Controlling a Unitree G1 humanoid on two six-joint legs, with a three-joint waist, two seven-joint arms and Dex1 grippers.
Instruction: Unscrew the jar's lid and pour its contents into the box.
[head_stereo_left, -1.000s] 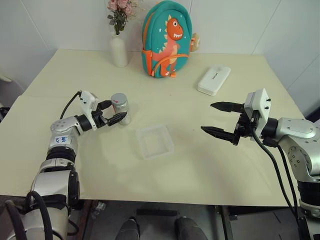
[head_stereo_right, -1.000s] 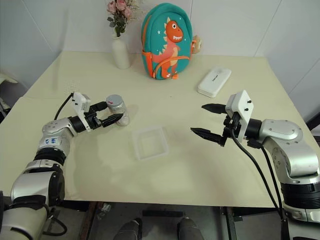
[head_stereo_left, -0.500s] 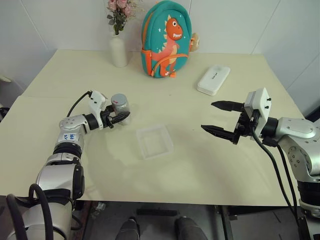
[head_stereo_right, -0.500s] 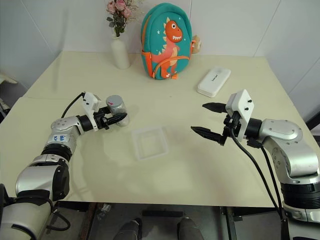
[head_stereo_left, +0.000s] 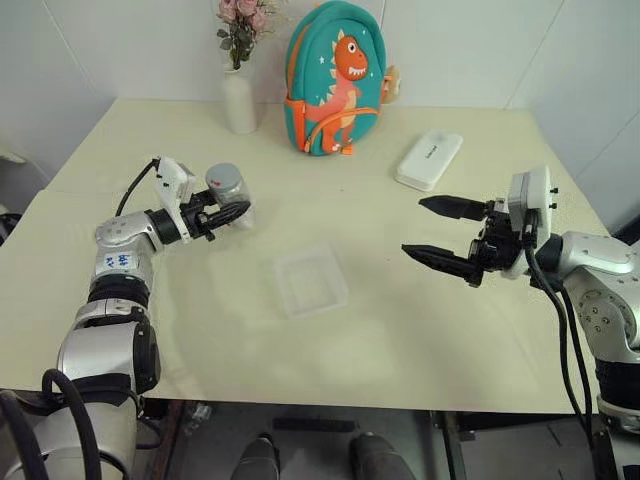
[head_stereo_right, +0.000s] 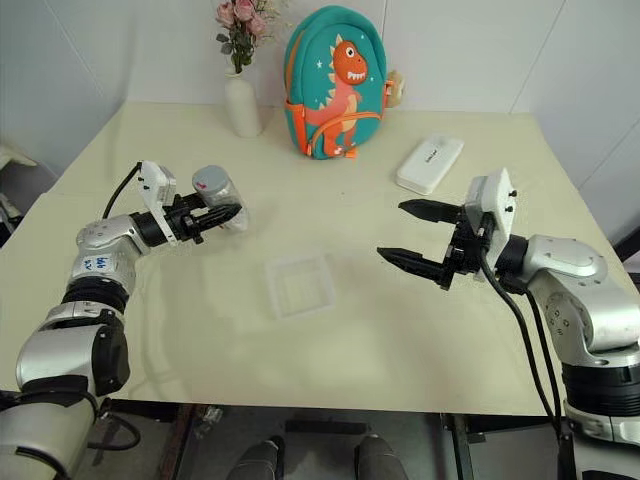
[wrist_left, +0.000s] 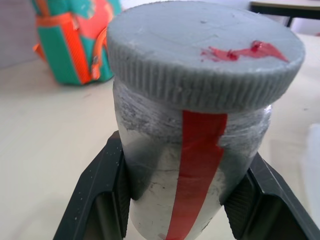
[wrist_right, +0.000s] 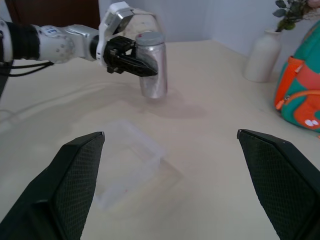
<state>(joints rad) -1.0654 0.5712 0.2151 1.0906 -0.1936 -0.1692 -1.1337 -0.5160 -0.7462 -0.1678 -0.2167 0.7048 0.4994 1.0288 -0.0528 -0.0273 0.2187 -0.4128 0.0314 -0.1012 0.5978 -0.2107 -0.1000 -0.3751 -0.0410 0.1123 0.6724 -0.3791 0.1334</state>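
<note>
- Now clamped on the jar (head_stereo_left: 229, 192): left gripper (head_stereo_left: 226, 215), its two black fingers (wrist_left: 102, 187) pressed against opposite sides of the clear body, just below the lid (wrist_left: 205, 47).
- Held clear of the cream table (head_stereo_left: 400, 330), leaning slightly (a faint shadow on the tabletop beneath it).
- Screwed on, not yet off: ribbed silvery-grey cap with a red smear on top; a red strip of label running down the jar's side under it.
- Contents not discernible through the frosted-looking wall.
- Spread wide and empty: right gripper (head_stereo_left: 440, 232), hanging above the table's right half, fingers (wrist_right: 75, 170) pointing toward the middle.
- Sitting flat between the two grippers, nearer the front edge: clear square box (head_stereo_left: 310, 282), touching neither gripper.
- Well apart from jar and box, along the far side: white flower vase (head_stereo_left: 238, 98), teal dinosaur backpack (head_stereo_left: 335, 80), white oblong case (head_stereo_left: 428, 159).
</note>
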